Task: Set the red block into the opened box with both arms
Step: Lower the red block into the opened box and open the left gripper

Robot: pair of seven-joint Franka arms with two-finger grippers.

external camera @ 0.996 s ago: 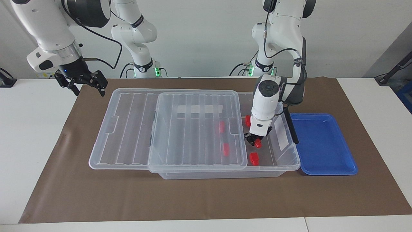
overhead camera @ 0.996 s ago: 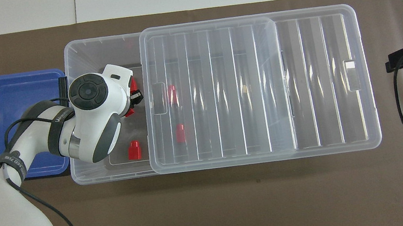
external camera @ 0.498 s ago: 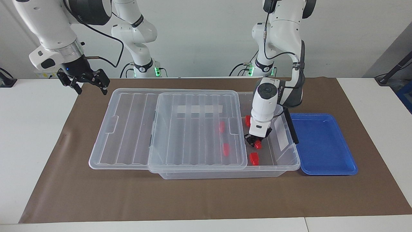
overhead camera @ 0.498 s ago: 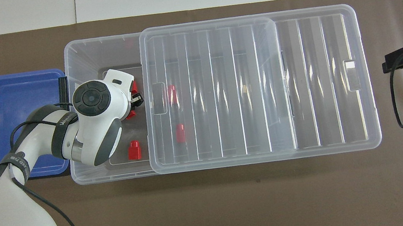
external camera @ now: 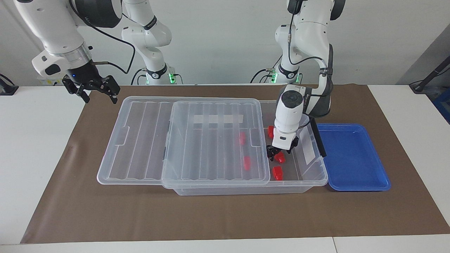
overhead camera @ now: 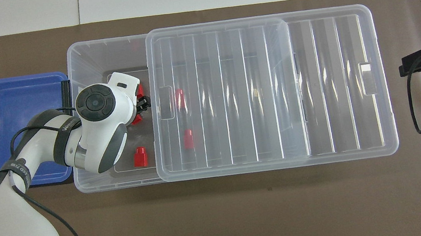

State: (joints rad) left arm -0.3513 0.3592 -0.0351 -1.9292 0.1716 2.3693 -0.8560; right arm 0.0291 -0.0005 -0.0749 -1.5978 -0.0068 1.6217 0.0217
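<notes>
Step in hand: the drop-off. The left gripper is down inside the uncovered end of the box, toward the left arm's end of the table, and its fingers stand apart on either side of the red block, which sits low in the box and looks let go rather than gripped; whether it rests fully on the floor I cannot tell. Four more red blocks lie in the box: one just beside it toward the box's edge away from the robots, one by the wall nearest the robots, two under the lid, which is slid along so that it covers most of the box and overhangs its other end. Next move, as I judge it: lift the left gripper straight up, clear of the block and the lid's edge. The right gripper waits, open and holding nothing, in the air over the mat's edge at the right arm's end. Blue tray: nothing in it, set against the box's end. Surface: white tabletop, brown mat under everything. Room: plain pale wall.
</notes>
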